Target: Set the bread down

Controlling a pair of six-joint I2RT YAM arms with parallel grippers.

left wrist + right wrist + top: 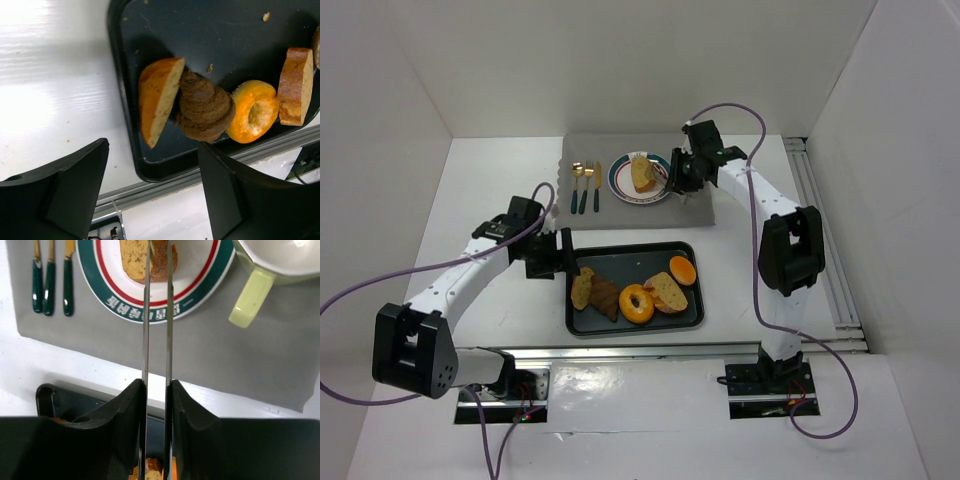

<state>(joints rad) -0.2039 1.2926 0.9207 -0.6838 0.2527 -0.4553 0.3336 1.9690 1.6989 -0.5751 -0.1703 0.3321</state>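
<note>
Showing the task partly done: one bread slice (641, 173) lies on the plate (616, 186), beyond the tray (625, 258) on the grey mat (590, 215). The right hand (662, 178), slightly open and holding metal tongs, reaches their thin blades over that slice. The left hand (568, 258), open and empty, hangs above the tray's left end, over the half roll (582, 288) and croissant (605, 297), probably the next pick. A bagel (636, 303), a second slice (668, 293) and an orange bun (682, 270) lie further right in the tray. Cutlery (585, 187) and a mug (280, 255) flank the plate, narrowing the drop zone.

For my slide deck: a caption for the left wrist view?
Open left end effector above the black tray, near a bread slice, croissant and bagel.
</note>
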